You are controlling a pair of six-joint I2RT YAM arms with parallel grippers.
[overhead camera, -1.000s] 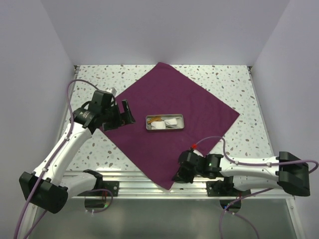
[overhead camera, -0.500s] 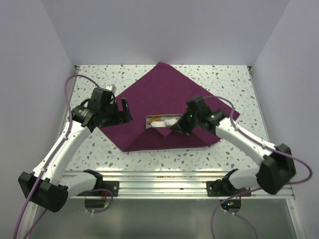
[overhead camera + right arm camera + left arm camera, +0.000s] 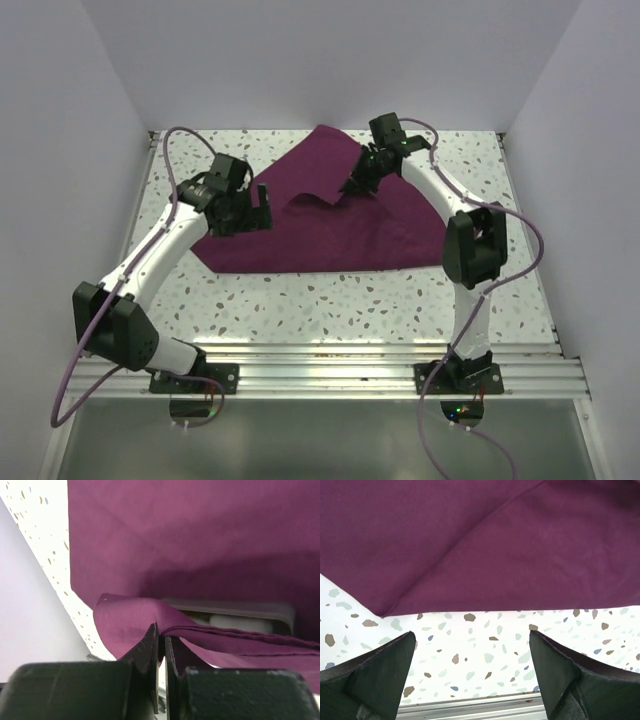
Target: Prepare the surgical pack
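Observation:
The dark purple cloth (image 3: 330, 235) lies folded over on itself, its near part drawn to the back. My right gripper (image 3: 352, 185) is shut on a cloth corner, held up at the back centre. In the right wrist view the gripper (image 3: 161, 635) pinches the cloth (image 3: 190, 540), and under the lifted fold a rim of the steel tray (image 3: 240, 609) and white gauze (image 3: 240, 624) show. The top view hides the tray. Scissors and forceps are hidden. My left gripper (image 3: 262, 205) is open and empty over the cloth's left part; its wrist view (image 3: 472, 655) shows the fold edge (image 3: 485, 540).
The speckled white table (image 3: 400, 300) is bare in front of the fold. A metal rail (image 3: 330, 360) runs along the near edge and also shows in the left wrist view (image 3: 470, 711). Walls close the left, right and back sides.
My right gripper has carried the cloth's near corner from the front edge over the tray to the back. The tray is now covered. My left arm has shifted back and right.

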